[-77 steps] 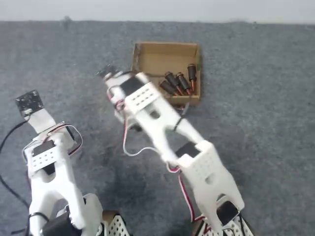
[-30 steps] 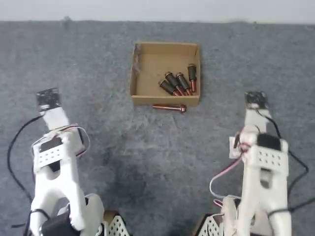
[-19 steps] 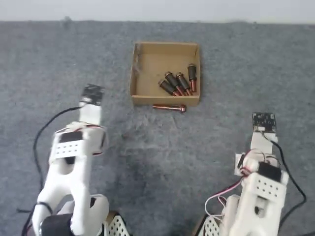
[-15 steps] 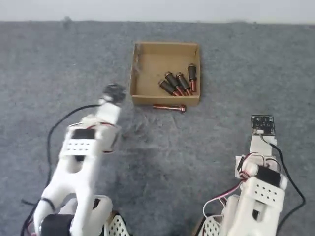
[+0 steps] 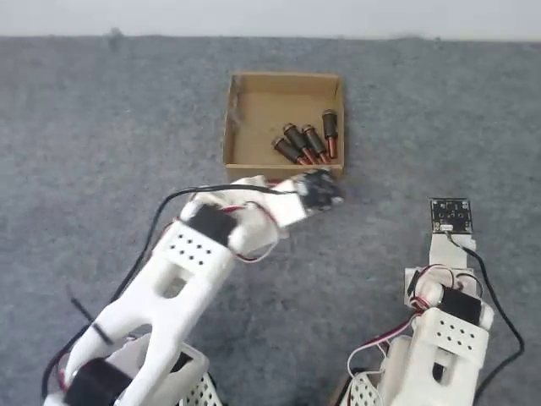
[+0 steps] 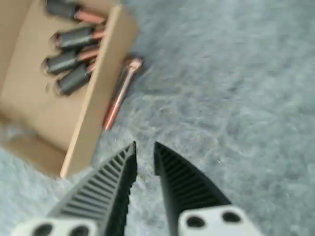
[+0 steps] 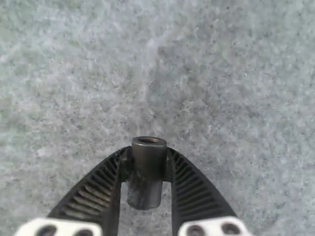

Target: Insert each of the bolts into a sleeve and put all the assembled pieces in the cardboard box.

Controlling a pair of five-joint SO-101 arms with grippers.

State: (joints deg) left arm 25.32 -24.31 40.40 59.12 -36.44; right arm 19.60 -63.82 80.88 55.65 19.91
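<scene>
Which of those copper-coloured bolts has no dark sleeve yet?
The bare copper bolt lying on the grey carpet beside the cardboard box's outer wall; the four bolts inside wear dark sleeves.

Grey carpet (image 5: pixel 84 127) w/ pale wall strip (image 5: pixel 254 17) behind

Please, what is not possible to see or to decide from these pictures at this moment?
- High view: the left arm covers the loose bolt and the left gripper.
- Left wrist view: the picture's edge cuts off the cardboard box. Whether the bolt touches its wall cannot be told.
- Right wrist view: the right gripper hides the sides of the sleeve, and the inside of the sleeve is too dark to see.
</scene>
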